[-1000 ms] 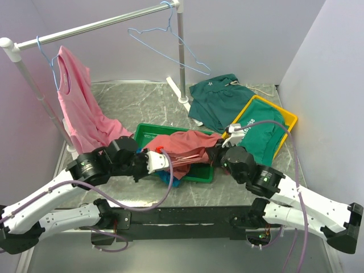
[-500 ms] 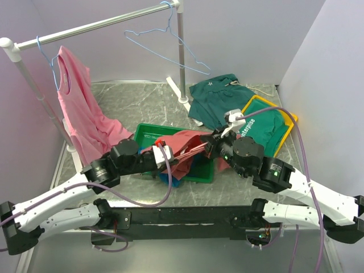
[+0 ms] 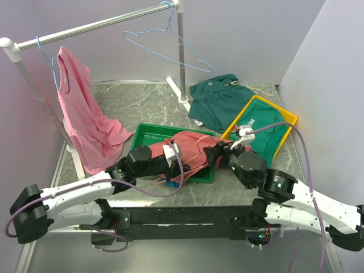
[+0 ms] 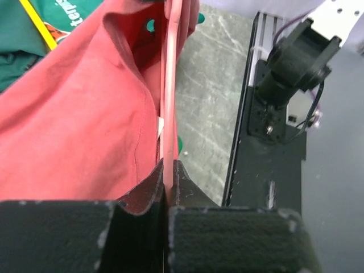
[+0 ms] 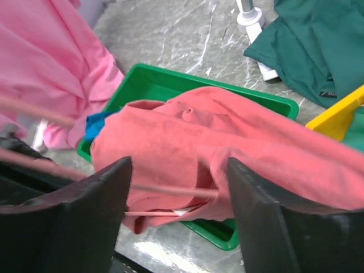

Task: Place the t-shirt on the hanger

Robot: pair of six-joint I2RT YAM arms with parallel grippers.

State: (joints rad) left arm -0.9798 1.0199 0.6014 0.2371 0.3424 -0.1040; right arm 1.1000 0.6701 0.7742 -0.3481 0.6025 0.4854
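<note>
The left pincer (image 4: 168, 172) is clamped tight on the lower end of the hanger (image 4: 169, 85), a thin edge-on strip, with the t-shirt (image 4: 74, 114) bunched against its left side. Only the left wrist view shows this grip. From above, arm and cloth hide it.

The right pincer (image 5: 178, 193) stands wide apart and holds nothing, which only its own wrist view makes plain. Thin coral rods cross the gap between its jaws, in front of the cloth. If it closes here it may catch a rod instead of fabric.

The t-shirt lies heaped over the green tray (image 3: 149, 132), just beyond both pincers. Such a narrow hold could let the hanger pivot or slip under the shirt's weight. A small blue garment (image 5: 96, 122) peeks from beneath the heap and might be dragged along.

Farther off, the top view shows the rail (image 3: 96, 27) with the pink shirt (image 3: 85, 119).
</note>
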